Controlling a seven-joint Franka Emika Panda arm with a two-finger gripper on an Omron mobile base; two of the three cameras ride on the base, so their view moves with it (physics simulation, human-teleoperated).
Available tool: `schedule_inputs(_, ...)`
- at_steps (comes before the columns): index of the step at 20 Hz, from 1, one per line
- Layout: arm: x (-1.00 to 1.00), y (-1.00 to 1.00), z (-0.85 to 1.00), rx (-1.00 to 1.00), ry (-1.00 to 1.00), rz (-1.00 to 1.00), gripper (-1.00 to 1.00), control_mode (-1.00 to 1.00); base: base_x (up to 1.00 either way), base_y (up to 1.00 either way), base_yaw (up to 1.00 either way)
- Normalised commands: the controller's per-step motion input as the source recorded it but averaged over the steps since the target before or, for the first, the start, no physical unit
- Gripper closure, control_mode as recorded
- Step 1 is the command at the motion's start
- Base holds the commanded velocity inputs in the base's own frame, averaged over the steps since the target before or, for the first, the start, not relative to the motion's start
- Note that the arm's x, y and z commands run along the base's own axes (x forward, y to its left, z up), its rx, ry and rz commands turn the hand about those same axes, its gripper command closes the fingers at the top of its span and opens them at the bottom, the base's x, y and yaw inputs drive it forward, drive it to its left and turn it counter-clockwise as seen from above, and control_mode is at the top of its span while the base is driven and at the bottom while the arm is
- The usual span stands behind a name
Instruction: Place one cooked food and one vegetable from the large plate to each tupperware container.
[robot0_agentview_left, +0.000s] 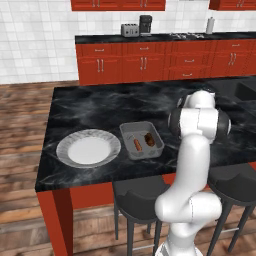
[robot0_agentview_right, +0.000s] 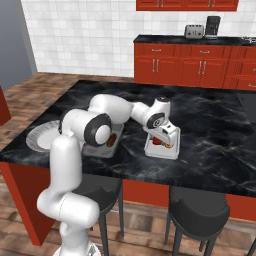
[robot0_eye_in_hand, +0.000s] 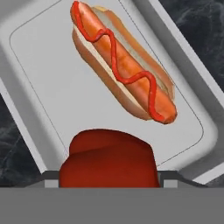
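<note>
Two grey trays (robot0_agentview_left: 142, 140) (robot0_agentview_right: 162, 141) are set near the counter's (robot0_agentview_left: 90, 107) front edge. One (robot0_eye_in_hand: 39, 65) holds the hot dog (robot0_eye_in_hand: 122, 65); the claw (robot0_agentview_right: 159, 139) is clamped on the red vegetable (robot0_eye_in_hand: 109, 159) above it. The sausage (robot0_agentview_left: 136, 145) and brown lump (robot0_agentview_left: 149, 139) lie in the other, beside the plate (robot0_agentview_left: 88, 148).

We count two grey trays (robot0_agentview_left: 142, 139) (robot0_agentview_right: 162, 142) right of one round plate (robot0_agentview_left: 89, 148), one sausage (robot0_agentview_left: 137, 145), one brown lump (robot0_agentview_left: 149, 139), one hot dog (robot0_eye_in_hand: 124, 61), one red vegetable (robot0_eye_in_hand: 109, 159).

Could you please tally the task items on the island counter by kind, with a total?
Cooked food: 2, the sausage and the hot dog.
Vegetables: 2, the brown lump and the red one.
Trays: 2.
Plate: 1.
Total: 7.
</note>
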Motion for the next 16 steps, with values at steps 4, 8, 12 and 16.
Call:
schedule_inputs(4, 0.32, 0.0, -0.34, -0.02, 0.0, 0.0, 1.0, -1.0, 0.0, 0.0, 0.0)
schedule_inputs(8, 0.04, 0.0, -0.18, 0.0, 0.0, 0.0, 1.0, -1.0, 0.0, 0.0, 0.0)
schedule_inputs(12, 0.0, 0.0, -0.11, 0.0, 0.0, 0.0, 1.0, -1.0, 0.0, 0.0, 0.0)
schedule_inputs(16, 0.0, 0.0, -0.04, 0.0, 0.01, 0.0, -1.0, -1.0, 0.0, 0.0, 0.0)
